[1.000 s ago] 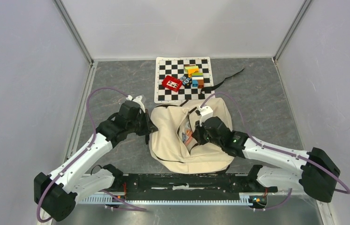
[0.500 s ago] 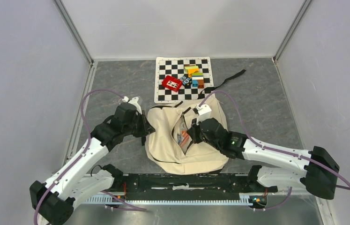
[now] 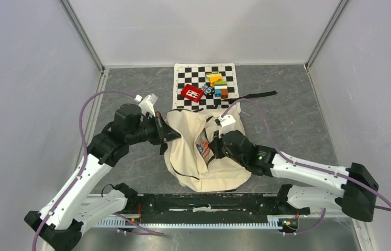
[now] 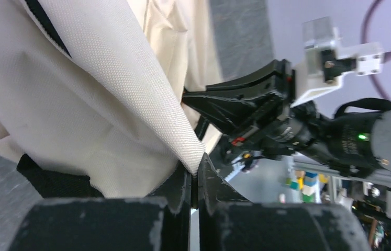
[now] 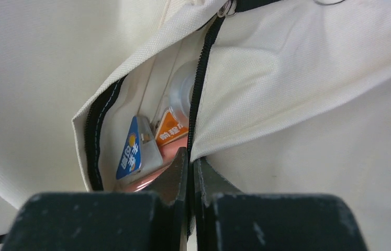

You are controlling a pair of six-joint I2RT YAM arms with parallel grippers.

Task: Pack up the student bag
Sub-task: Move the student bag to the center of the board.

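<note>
Student bag (image 3: 219,175) (mouth agape), left claw (image 3: 174,135) at its edge, right claw (image 3: 213,150) seemingly pinching the opening

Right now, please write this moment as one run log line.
left gripper: shut on bag fabric | right gripper: shut on bag zip edge | bag: open, packets inside | blocks: on checkerboard

**Robotics laboratory work cell.** Grey wall panels (image 3: 20,78) and aluminium rails (image 3: 82,35) are enclosing a mottled grey table (image 3: 298,115). The left arm (image 3: 86,175) and the right arm (image 3: 308,172) are standing bolted to a black base bar (image 3: 209,201) at its near edge. Purple cables (image 3: 99,93) are looping from them, and a chessboard mat (image 3: 182,102) is lying at the far side.
</note>
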